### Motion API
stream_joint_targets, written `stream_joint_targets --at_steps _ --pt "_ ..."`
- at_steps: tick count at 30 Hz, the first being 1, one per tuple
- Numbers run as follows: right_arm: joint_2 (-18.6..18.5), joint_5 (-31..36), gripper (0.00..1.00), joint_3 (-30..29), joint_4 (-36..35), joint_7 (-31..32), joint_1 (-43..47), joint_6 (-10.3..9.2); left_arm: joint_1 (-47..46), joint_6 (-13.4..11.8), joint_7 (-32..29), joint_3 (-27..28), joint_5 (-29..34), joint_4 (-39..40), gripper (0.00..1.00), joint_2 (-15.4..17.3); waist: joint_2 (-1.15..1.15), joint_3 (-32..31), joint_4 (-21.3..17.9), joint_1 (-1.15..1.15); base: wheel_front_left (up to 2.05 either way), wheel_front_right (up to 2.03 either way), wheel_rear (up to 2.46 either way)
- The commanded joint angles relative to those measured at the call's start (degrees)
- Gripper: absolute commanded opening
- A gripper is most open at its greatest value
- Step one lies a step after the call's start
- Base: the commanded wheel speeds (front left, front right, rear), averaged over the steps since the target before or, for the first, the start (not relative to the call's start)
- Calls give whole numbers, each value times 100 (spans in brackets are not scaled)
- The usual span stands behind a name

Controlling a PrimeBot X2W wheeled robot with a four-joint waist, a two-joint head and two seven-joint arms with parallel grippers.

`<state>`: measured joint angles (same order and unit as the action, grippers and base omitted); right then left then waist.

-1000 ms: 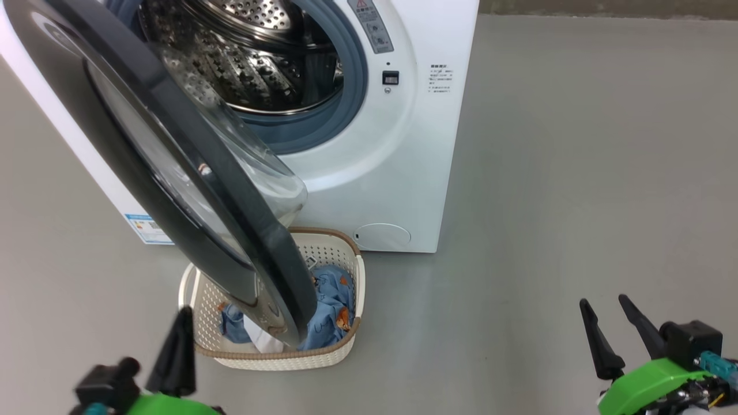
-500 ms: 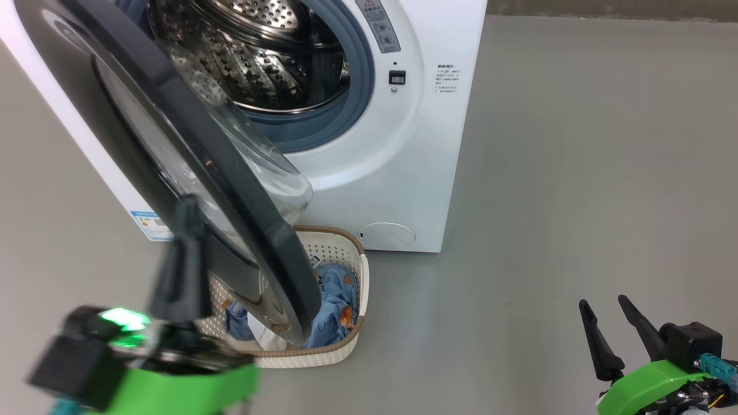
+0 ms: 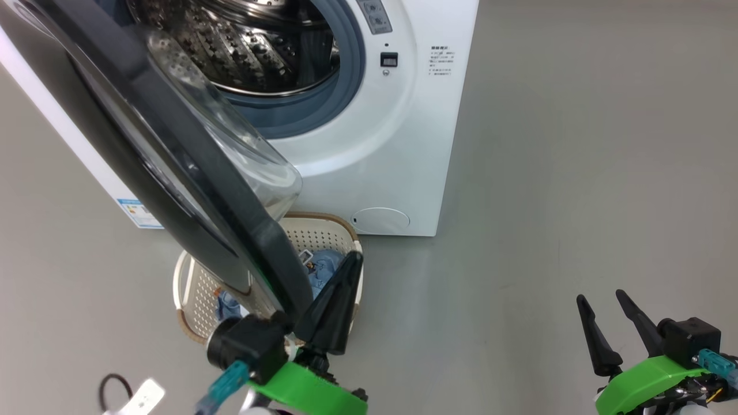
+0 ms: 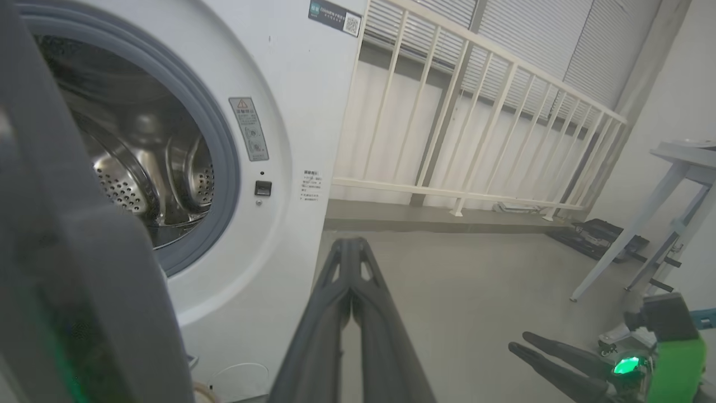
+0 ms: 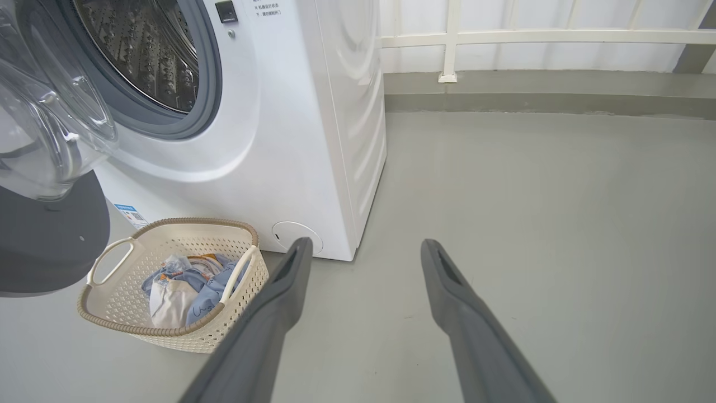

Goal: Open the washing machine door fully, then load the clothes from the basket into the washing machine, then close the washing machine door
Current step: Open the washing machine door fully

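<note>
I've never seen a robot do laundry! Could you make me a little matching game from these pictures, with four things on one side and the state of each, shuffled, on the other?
Things
1. washing machine door
2. basket
3. left gripper
4. right gripper

States
A. fingers spread apart, holding nothing
B. standing on the floor with the clothes inside
C. fingers pressed shut together
D. swung partly open

Pairs: 1-D, 2-B, 3-C, 4-A
</note>
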<state>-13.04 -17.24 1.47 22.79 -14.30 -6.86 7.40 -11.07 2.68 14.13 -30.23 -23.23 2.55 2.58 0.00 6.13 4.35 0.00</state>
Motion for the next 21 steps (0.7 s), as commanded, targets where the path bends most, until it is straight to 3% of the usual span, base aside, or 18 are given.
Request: stream_joint_targets --at_steps 1,7,21 --pt "-112 -11 100 142 -141 -70 -142 9 -307 -46 48 123 -97 -187 0 31 0 25 -11 0 0 0 0" --pt "-139 -13 100 124 -158 -70 -174 9 -615 -107 82 191 -324 -1000 0 31 0 62 7 0 0 0 0" --pt "-144 7 100 114 -209 -70 -219 9 -650 -156 86 598 -525 -1107 0 30 0 73 88 0 0 0 0"
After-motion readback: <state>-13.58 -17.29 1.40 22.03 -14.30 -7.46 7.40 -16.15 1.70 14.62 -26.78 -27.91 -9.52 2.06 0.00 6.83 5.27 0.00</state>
